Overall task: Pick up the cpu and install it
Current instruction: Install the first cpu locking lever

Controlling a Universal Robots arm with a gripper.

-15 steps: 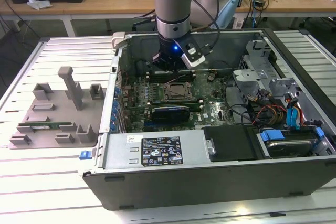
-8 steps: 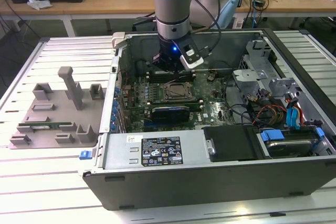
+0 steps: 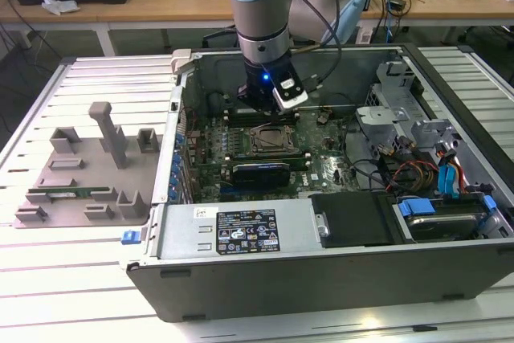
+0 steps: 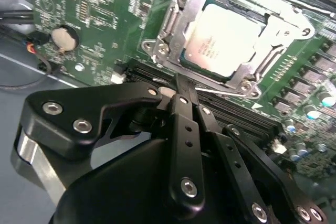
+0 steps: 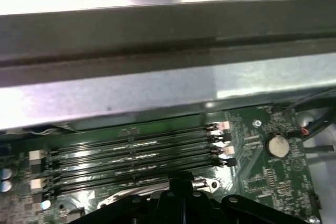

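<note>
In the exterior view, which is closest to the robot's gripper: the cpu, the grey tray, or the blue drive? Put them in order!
From the gripper, nearest first:
1. The cpu, in its socket just below the gripper.
2. The grey tray, outside the case on the exterior view's left.
3. The blue drive, in the case's corner on the exterior view's right.

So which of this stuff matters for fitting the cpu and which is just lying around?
Job:
- cpu, already seated in its socket
- gripper, fingers together just beside the socket

Lying about:
- grey fixture tray
- coin cell
- memory slots
- drive cables
</note>
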